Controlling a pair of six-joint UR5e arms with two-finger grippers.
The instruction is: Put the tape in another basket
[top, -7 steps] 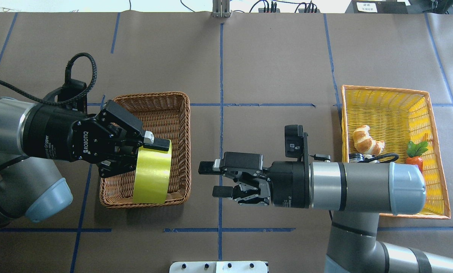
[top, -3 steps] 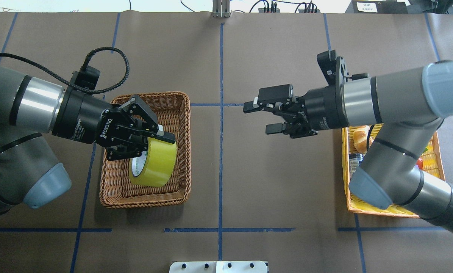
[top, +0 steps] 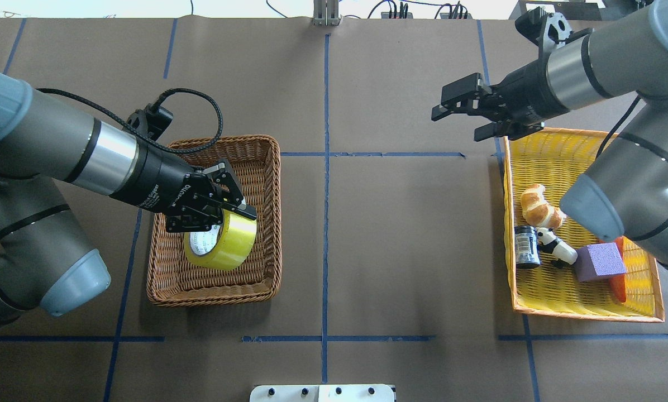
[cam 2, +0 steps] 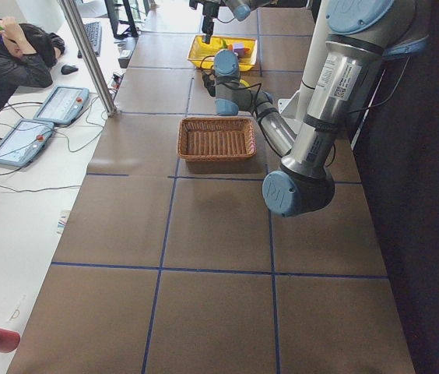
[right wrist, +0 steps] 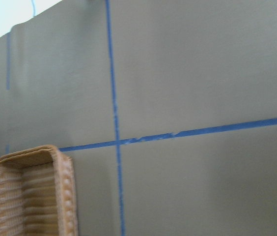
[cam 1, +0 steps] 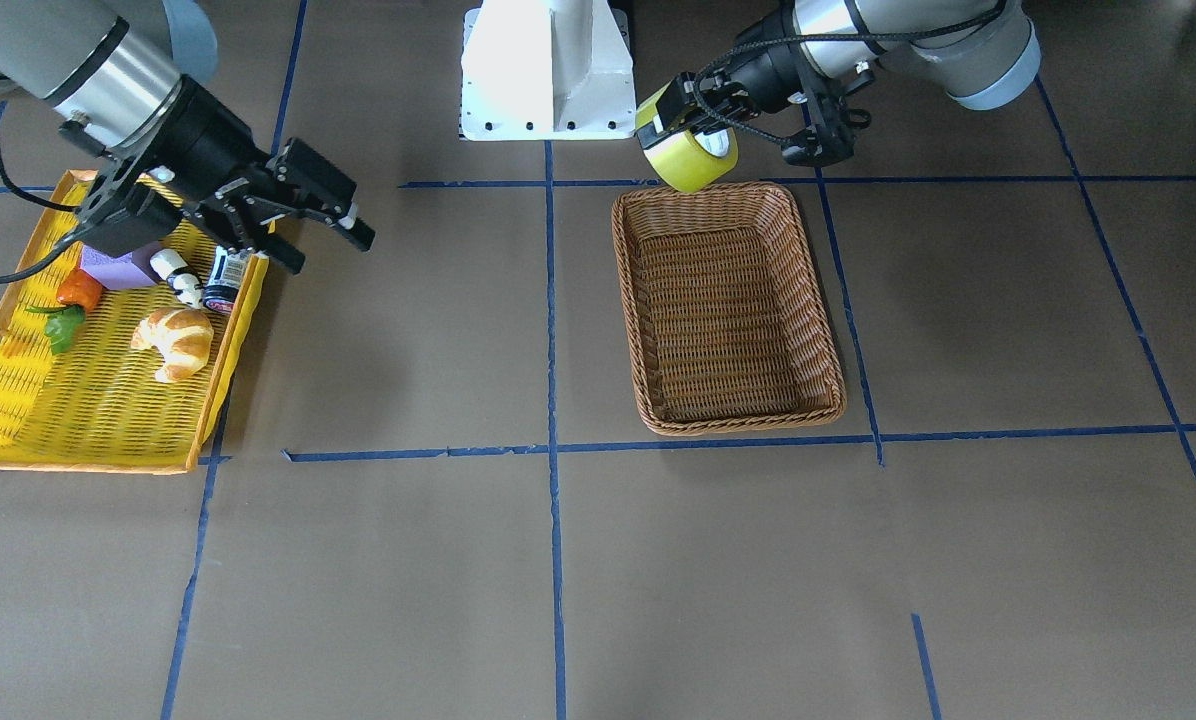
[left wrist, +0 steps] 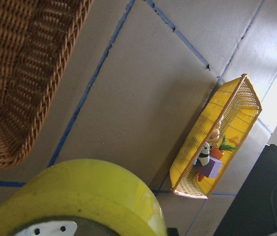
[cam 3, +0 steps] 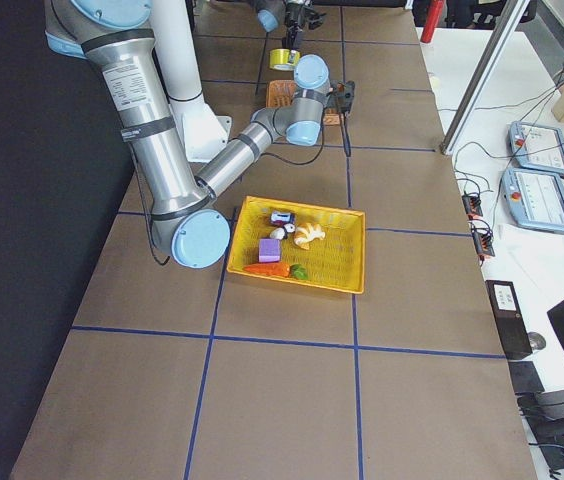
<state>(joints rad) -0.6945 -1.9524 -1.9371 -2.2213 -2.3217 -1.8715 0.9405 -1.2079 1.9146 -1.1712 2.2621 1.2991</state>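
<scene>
I record the left tool point(top: 228, 215) clamped on the tape point(top: 229, 245), one finger on the roll's yellow outer face and the other inside its pale core, with the roll tilted and held in the air over the wicker basket point(top: 216, 294). In the front-facing view the basket's woven floor point(cam 1: 738, 300) lies bare, with the tape point(cam 1: 693, 165) hanging above the rim nearest the robot. The right tool point(top: 456, 126) has its fingers spread wide with nothing between them, over the tabletop point(top: 401, 240) just beside a corner of the yellow basket point(top: 585, 316).
</scene>
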